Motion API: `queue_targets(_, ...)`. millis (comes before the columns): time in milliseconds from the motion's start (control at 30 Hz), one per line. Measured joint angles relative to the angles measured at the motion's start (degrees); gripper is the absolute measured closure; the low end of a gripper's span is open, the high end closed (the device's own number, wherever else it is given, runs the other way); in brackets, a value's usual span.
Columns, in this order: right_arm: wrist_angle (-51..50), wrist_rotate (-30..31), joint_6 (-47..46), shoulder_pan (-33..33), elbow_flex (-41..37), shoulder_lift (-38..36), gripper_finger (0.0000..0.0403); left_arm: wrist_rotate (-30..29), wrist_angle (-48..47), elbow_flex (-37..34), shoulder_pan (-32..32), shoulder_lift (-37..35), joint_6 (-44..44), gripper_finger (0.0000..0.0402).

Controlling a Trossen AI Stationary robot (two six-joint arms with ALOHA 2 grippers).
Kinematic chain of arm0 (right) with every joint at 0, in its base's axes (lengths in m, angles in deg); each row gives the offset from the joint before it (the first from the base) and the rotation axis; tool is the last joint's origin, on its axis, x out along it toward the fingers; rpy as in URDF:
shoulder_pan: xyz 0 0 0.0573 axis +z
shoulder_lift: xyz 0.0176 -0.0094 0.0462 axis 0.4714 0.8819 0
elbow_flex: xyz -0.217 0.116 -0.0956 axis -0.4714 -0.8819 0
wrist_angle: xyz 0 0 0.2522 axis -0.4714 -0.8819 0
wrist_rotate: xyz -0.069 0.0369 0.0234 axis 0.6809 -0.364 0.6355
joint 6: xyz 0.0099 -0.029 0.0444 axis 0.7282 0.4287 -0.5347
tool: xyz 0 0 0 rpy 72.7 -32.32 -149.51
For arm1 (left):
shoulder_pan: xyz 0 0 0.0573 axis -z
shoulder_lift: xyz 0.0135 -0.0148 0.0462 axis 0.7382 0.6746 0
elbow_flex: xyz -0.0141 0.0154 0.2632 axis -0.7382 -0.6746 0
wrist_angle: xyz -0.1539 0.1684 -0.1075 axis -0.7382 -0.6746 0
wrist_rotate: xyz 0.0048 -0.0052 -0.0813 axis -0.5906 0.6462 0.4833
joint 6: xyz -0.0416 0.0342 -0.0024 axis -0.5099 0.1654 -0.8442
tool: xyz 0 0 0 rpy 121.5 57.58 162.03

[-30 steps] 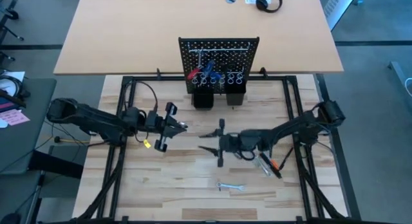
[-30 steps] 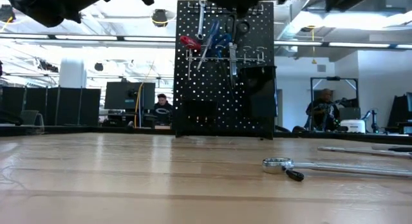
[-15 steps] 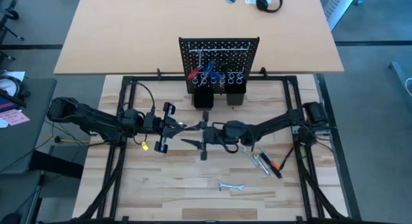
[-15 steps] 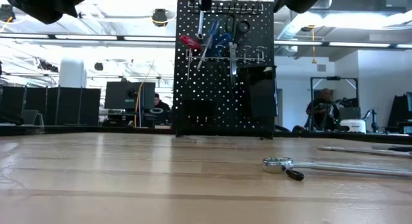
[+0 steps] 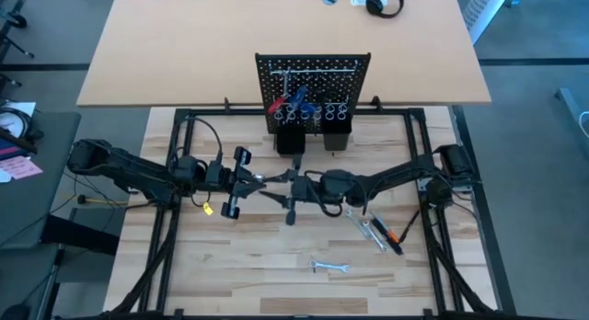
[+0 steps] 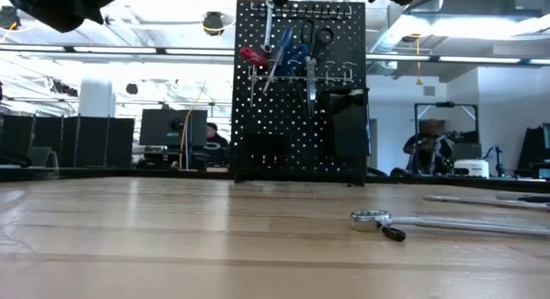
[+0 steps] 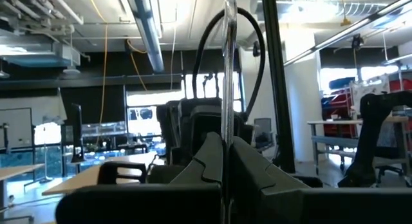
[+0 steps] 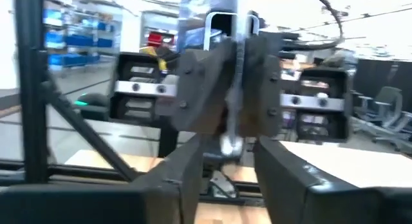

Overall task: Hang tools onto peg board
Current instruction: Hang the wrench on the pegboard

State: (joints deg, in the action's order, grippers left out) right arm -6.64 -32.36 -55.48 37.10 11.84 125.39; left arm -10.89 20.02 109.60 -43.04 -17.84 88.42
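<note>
Since a second ago, the right arm has swung left across the table [image 5: 230,265], bringing the right tool [image 5: 282,186] to the middle, tip to tip with the left tool [image 5: 260,180]. Over that second its fingers have narrowed somewhat.

From above, the left tool sits left of centre, clamped on a slim silver wrench [image 5: 270,179] that stands upright. At the far edge stands the peg board [image 5: 313,70], with tools hung on it: a red-handled tool [image 5: 274,106] and blue-handled tools [image 5: 301,109]. Two black cups [image 5: 290,140] sit at its base; their contents cannot be made out. Near the right side lie an orange-and-black tool [image 5: 396,239] and a silver tool [image 5: 370,230]. A small wrench [image 5: 329,266] lies at the near edge.

At table height, the peg board [image 6: 299,93] stands upright in the middle distance, tools hanging near its top. A long wrench [image 6: 430,221] lies flat at right. People sit in the room behind.

Past the left wrist, the dark fingers [image 7: 206,156] are pressed together on the upright silver wrench [image 7: 228,63].

Past the right wrist, its fingers [image 8: 277,163] stand apart on either side of the silver wrench [image 8: 232,143], not gripping it. The left tool [image 8: 225,82] faces it.
</note>
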Motion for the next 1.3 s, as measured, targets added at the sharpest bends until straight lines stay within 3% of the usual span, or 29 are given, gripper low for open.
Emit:
queue_targets(300, 0.01, -1.65, 0.23, -0.17, 0.48, 0.10, 0.0375, -0.33, 0.17, 0.00, 0.00, -0.02, -0.04, 0.0401)
queue_targets(500, -0.73, -1.67, -0.27, -0.41, 0.48, 0.10, 0.0375, -0.34, -0.87, 0.00, 0.02, -0.04, -0.15, 0.0399)
queue_targets(633, -1.53, -1.73, -0.69, -0.50, 0.48, 0.08, 0.0375, -0.69, -1.93, 0.00, 0.00, -0.19, 0.17, 0.0370)
queue_targets(833, -8.09, -0.27, -3.27, -0.49, 0.48, -3.10, 0.0375, -4.98, -14.01, 0.00, 0.00, -6.61, 0.92, 0.0304)
queue_targets(1000, -11.13, 0.07, -5.78, -1.32, -0.97, -8.60, 0.0375, -8.63, -25.62, 0.00, -0.02, -14.36, 2.12, 0.0273)
queue_targets(1167, -20.19, -0.19, -12.91, -6.31, -1.36, -15.50, 0.0375, -10.74, -32.38, 0.00, -0.02, -19.19, 1.51, 0.0268)
queue_targets(1300, -23.49, -5.33, -19.75, -12.82, -1.36, -18.72, 0.0375, -11.08, -32.98, 0.00, -0.02, -19.64, 1.02, 0.0269)
